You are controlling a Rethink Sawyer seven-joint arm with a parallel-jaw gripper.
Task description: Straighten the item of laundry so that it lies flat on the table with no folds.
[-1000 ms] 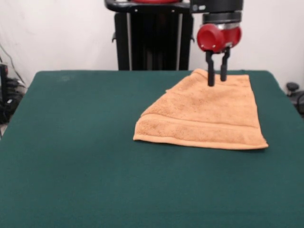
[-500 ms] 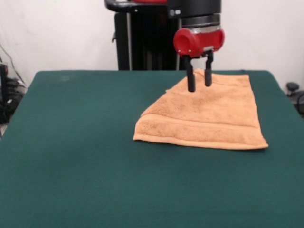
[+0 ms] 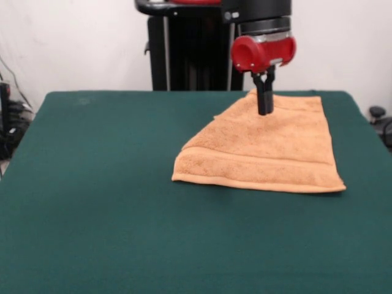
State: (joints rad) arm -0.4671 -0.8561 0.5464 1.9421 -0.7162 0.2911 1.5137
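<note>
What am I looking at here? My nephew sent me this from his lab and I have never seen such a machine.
This is a robot arm, red and black, reaching down from above. The picture is taken from across the table, facing the robot.

The black prongs under the red head are its gripper, the part that pinches things. Here the two prongs stand close together, shut, and seem to hold nothing. From this one view I cannot tell whether the tips touch the cloth.

On the green table lies an orange-tan towel. It is not fully spread: one side is folded over, giving a slanted edge. The gripper is over the towel's far part, near that fold.
</note>
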